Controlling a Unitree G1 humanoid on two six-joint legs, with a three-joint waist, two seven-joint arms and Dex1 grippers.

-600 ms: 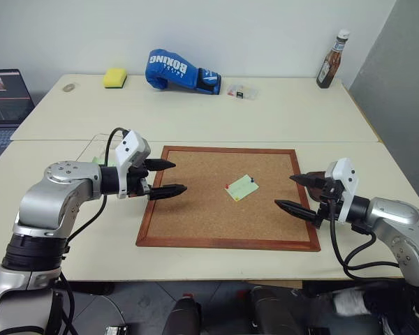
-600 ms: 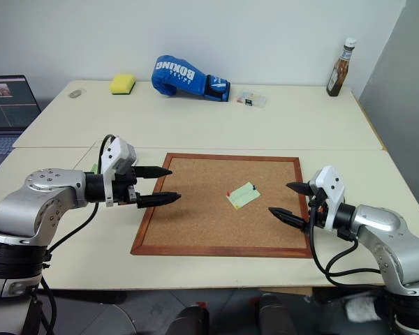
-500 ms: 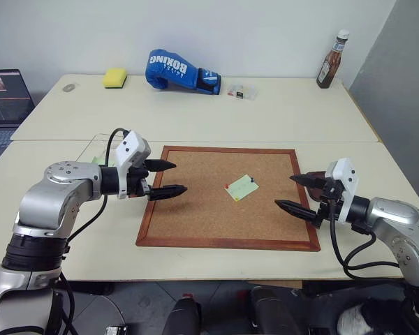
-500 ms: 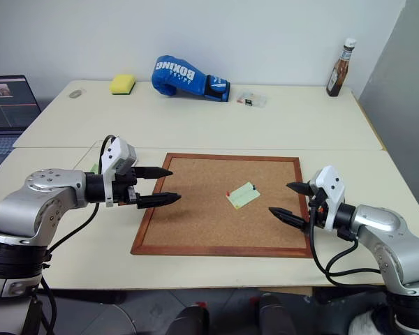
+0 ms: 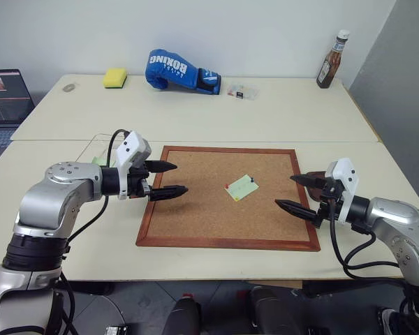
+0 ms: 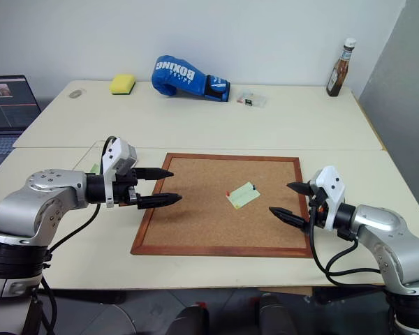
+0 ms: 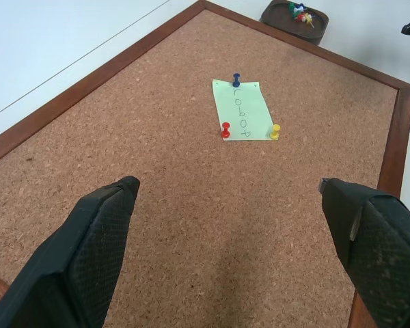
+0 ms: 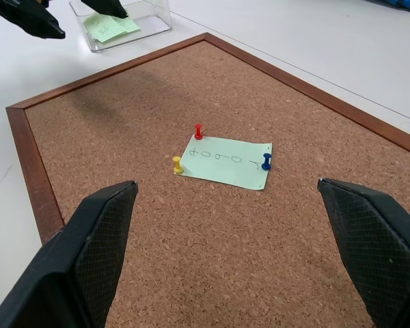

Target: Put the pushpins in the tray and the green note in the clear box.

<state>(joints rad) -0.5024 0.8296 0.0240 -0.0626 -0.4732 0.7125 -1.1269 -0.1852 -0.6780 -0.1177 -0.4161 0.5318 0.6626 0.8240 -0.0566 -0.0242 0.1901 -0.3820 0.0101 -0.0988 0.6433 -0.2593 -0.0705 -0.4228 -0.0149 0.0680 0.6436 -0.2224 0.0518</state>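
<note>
The green note (image 5: 241, 187) lies near the middle of the cork board (image 5: 195, 216), with "robot" written on it. Three pushpins hold it: a red one (image 8: 199, 130), a yellow one (image 8: 178, 164) and a blue one (image 8: 266, 160). The dark brown tray (image 7: 295, 11) stands off the board's right edge, with several coloured pins inside. The clear box (image 8: 123, 17) sits off the board's left far corner and holds green notes. My left gripper (image 5: 180, 177) hovers open over the board's left edge. My right gripper (image 5: 284, 191) hovers open over its right edge. Both point at the note and hold nothing.
At the back of the table are a blue boxing glove (image 5: 174, 70), a yellow sponge (image 5: 114, 77), a small clear case of parts (image 5: 241, 91) and a brown sauce bottle (image 5: 332, 59). A laptop (image 5: 3, 94) stands beyond the table's left edge.
</note>
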